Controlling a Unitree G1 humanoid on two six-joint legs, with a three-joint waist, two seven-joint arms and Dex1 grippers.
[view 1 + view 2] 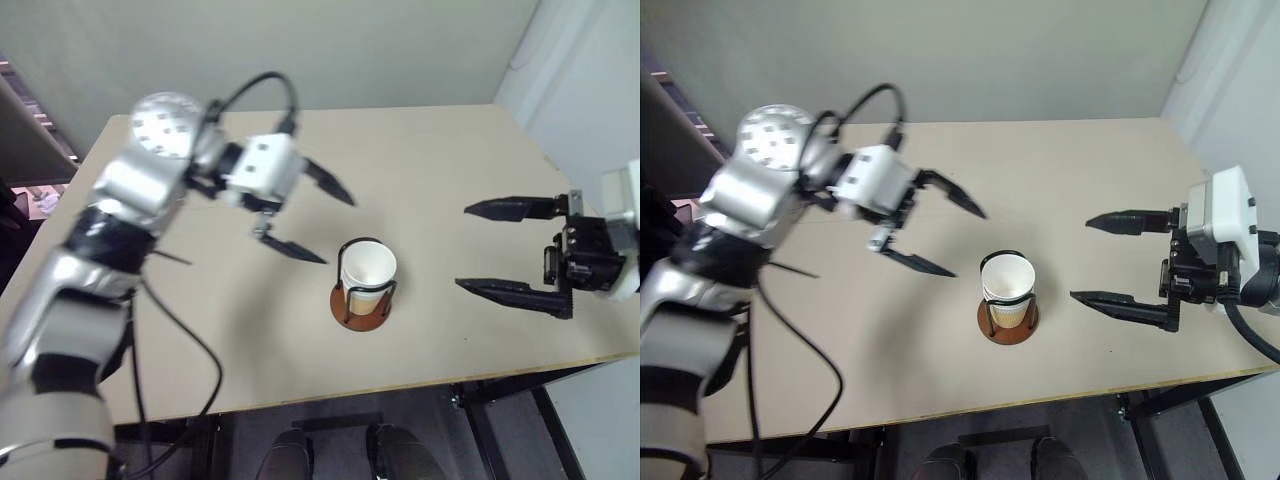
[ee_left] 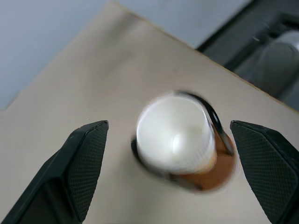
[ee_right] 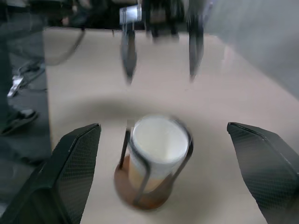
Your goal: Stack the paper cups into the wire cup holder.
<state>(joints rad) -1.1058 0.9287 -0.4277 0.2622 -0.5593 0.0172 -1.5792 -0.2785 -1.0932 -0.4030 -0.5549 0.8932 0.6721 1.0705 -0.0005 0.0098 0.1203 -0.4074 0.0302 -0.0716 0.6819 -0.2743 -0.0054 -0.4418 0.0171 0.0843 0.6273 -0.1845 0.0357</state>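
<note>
Sitting in the wire cup holder point(image 1: 363, 305) near the front of the table point(image 1: 440, 160), the paper cups point(image 1: 368, 272) are nested upright | left gripper point(image 1: 318, 220) hangs just beside them, fingers spread, holding nothing | right gripper point(image 1: 478, 247) waits on the other side, fingers spread, holding nothing

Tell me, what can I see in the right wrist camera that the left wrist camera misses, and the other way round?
Right wrist view: the left gripper hanging open beyond the holder, and the holder's wire arches from the side. Left wrist view: a look straight down into the top cup's white inside. Both: the paper cups sitting inside the wire cup holder on the table, framed by open black fingers.
</note>
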